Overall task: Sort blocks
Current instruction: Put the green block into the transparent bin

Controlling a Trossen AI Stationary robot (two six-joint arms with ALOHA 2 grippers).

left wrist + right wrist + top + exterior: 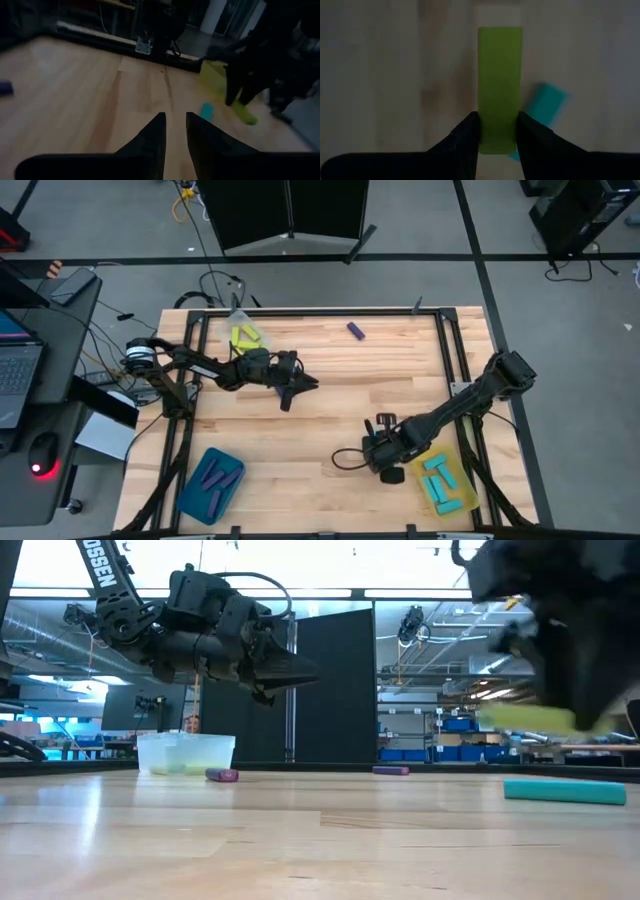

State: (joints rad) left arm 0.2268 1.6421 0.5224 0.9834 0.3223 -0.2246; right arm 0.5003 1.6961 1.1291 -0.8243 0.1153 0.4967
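My right gripper (pixel 387 465) is over the near right part of the table, beside the yellow tray (pixel 466 498), and is shut on a yellow-green block (pixel 500 75). A cyan block (pixel 547 102) lies flat on the wood under it and also shows in the low view (pixel 565 790). My left gripper (pixel 303 386) hangs slightly open and empty above the table's middle (pixel 300 668). Two purple blocks (pixel 222 775) (pixel 390 770) lie flat toward the far edge. My right gripper pinches the yellow-green block between its two fingers near one end (pixel 499 131). The fingers (pixel 467 135) come from above, pointing down, and lie across the block. The block is lifted clear of the table and roughly level (pixel 530 718).
The clear tray (pixel 232 320) at the far left holds yellow-green blocks. The teal tray (pixel 190 498) at the near left holds purple blocks. The yellow tray holds cyan blocks (pixel 440 478). Bare wood runs between the arms.
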